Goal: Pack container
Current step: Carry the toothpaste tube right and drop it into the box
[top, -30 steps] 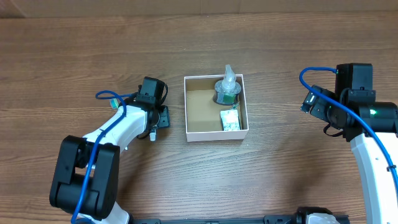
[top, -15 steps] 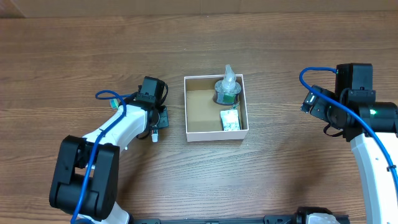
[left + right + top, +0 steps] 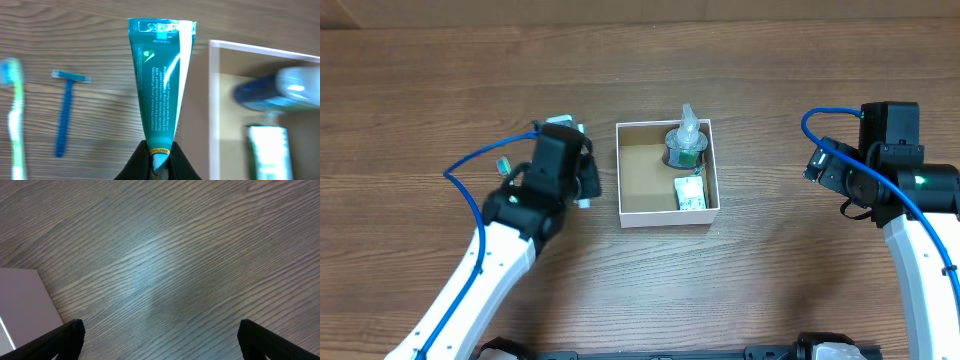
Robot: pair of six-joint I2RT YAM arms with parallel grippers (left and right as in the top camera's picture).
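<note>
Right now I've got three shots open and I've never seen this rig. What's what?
Two robot arms work at a wooden table. The wide picture comes from a fixed camera overhead. The other two come from a camera on each wrist, looking past that arm's own claw.

The left claw is shut on one end of a teal toothpaste tube, next to the container, a shallow box with white walls. The box holds a clear bottle and a small green-and-white pack.

The left wrist view also shows a blue razor and a toothbrush lying on the table. The right claw is open and holds nothing.
</note>
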